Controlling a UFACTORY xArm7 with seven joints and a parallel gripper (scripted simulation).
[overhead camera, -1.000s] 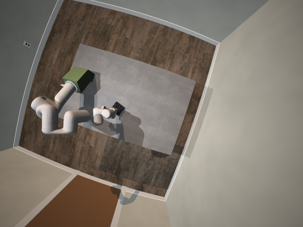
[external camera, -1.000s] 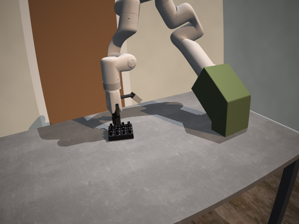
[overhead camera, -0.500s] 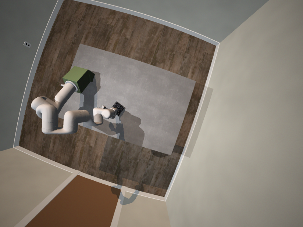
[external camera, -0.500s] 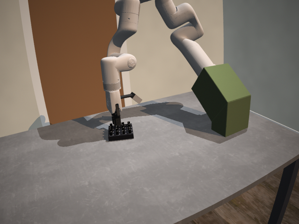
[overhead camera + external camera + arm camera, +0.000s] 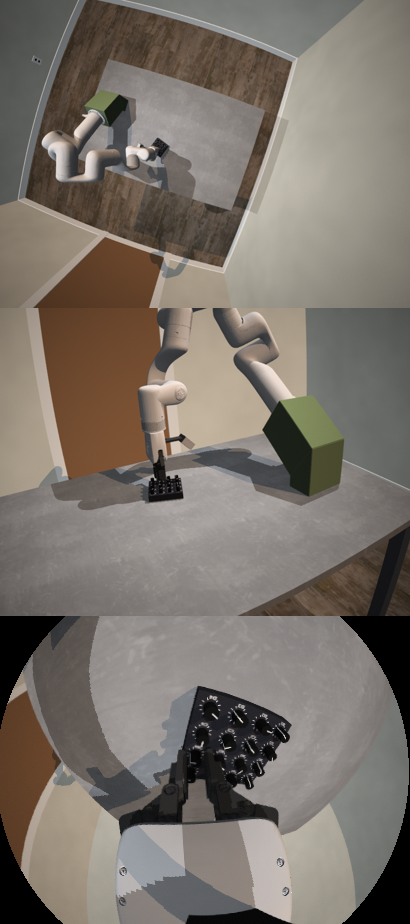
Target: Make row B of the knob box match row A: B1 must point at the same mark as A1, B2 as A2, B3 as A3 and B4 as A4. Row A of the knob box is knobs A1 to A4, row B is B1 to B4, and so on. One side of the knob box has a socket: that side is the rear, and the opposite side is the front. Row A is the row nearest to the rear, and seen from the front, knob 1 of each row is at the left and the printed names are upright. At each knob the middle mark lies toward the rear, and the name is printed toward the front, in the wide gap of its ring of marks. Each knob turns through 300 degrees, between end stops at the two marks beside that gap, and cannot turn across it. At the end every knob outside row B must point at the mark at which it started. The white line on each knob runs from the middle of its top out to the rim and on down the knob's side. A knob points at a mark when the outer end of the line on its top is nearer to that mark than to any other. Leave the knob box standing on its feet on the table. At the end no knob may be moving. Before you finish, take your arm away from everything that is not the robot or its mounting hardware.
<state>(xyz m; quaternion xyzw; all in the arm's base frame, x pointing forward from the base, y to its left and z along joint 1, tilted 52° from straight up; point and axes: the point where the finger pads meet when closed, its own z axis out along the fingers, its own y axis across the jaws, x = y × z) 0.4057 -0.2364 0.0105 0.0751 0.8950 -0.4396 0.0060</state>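
Observation:
The black knob box (image 5: 161,145) (image 5: 166,494) (image 5: 245,740) stands on its feet on the grey table (image 5: 205,125) (image 5: 198,559), with several small black knobs on top. My gripper (image 5: 160,474) (image 5: 195,759) points straight down over the box's corner nearest the arm. In the wrist view its two dark fingers stand a little apart on either side of one knob at the box's near edge, slightly open and not clamped on it. The knob lines and printed names are too small to read. In the overhead view the arm's wrist hides the fingers.
The arm's green base block (image 5: 105,104) (image 5: 307,443) stands at the middle of the table's short edge, well away from the box. The wrist camera bracket (image 5: 185,440) sticks out beside the gripper. The table edges (image 5: 331,573) lie far from the box.

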